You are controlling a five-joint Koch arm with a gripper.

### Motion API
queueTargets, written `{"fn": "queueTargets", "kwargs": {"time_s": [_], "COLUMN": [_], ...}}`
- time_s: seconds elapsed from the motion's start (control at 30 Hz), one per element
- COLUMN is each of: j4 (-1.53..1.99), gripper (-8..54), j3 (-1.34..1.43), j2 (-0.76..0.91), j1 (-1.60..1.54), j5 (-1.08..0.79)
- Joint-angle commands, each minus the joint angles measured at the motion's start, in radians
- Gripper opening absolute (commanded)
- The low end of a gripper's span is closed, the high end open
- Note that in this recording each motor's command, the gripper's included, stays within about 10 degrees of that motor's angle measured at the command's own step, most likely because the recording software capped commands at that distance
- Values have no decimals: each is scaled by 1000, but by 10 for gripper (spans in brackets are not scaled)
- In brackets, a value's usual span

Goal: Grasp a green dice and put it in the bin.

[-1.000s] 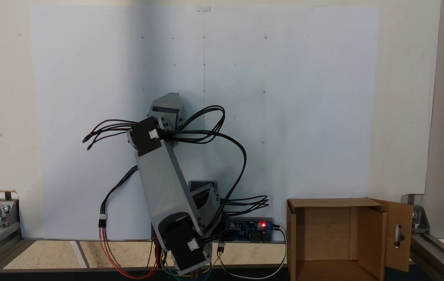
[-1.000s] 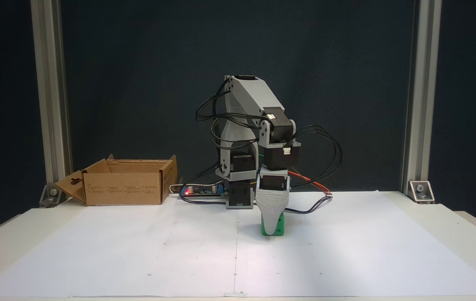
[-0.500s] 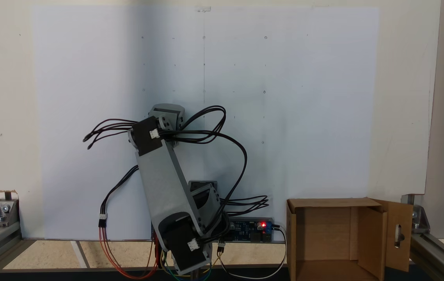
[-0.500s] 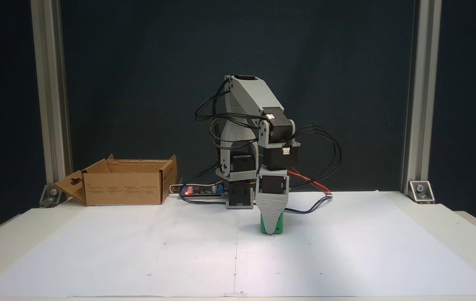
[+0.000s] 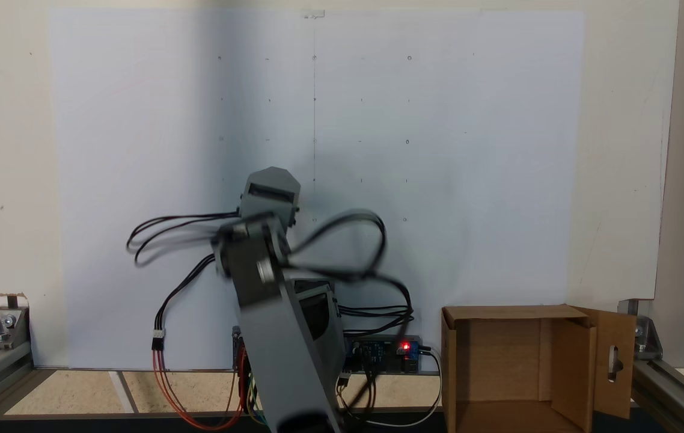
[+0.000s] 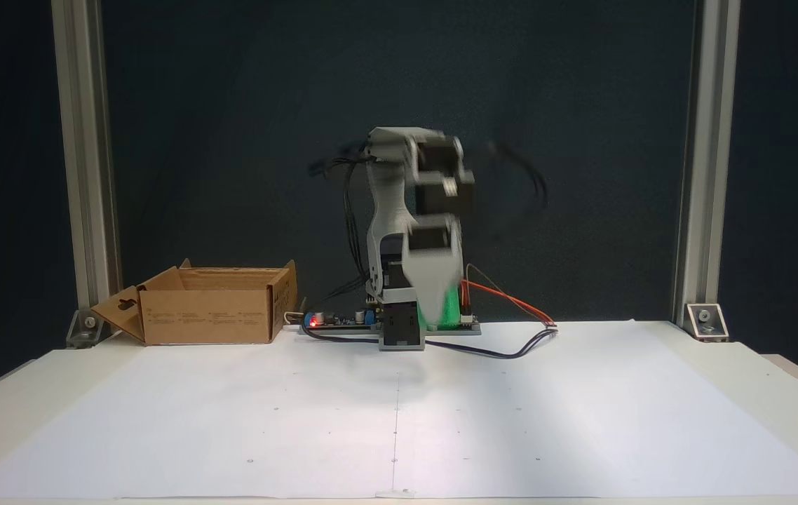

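Green dice (image 6: pixel 447 312) first by name, though smallest in size. Largest: white paper sheet (image 6: pixel 231 421) across the table. Next, cardboard bin (image 6: pixel 210 306), at about nine o'clock from the arm base, top open, slotted flap (image 5: pixel 615 361) splayed outward. Then the grey arm (image 6: pixel 399 210), blurred with motion. Gripper (image 6: pixel 434 319) clamped on the cube, raised clear of the paper, just in front of the base. Probably light, rigid plastic; smooth faces and rounded edges likely slippery, so best pinched on two opposite flat faces, centred. Grip looks partial in the blur; exact seating impossible to tell.
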Motion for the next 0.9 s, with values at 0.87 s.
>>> {"fn": "queueTargets", "kwargs": {"time_s": [0.87], "j4": [-103], "gripper": [115], "j3": [-443], "j2": [-210], "j1": [1720], "j5": [-928]}}
